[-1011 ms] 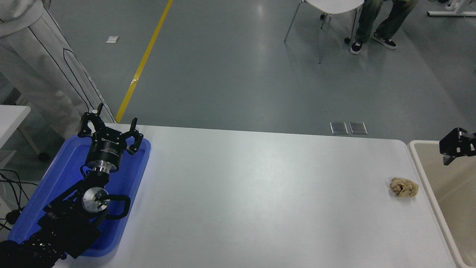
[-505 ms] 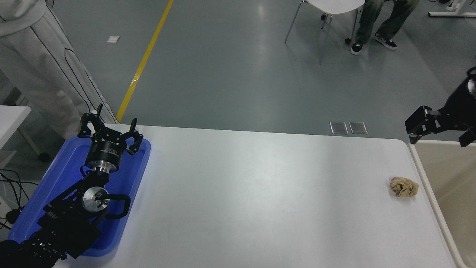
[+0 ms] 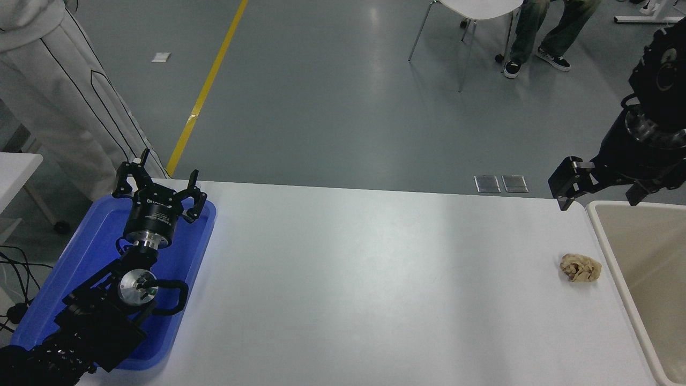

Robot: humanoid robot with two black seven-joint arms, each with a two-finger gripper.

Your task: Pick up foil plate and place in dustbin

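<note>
smooth white table [image 3: 364, 279] bears a crumpled tan paper ball [image 3: 581, 267]; right gripper [image 3: 600, 190] spread wide, empty.

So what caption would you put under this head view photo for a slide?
Right gripper raised, empty, beside the beige dustbin; crumpled paper ball on the white table; left gripper over the blue tray.

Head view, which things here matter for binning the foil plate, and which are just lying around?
For the job: dustbin; right gripper, empty above the table's far right corner. No foil plate is visible.

Lying about: paper ball; blue tray under the parked left gripper; chair.
</note>
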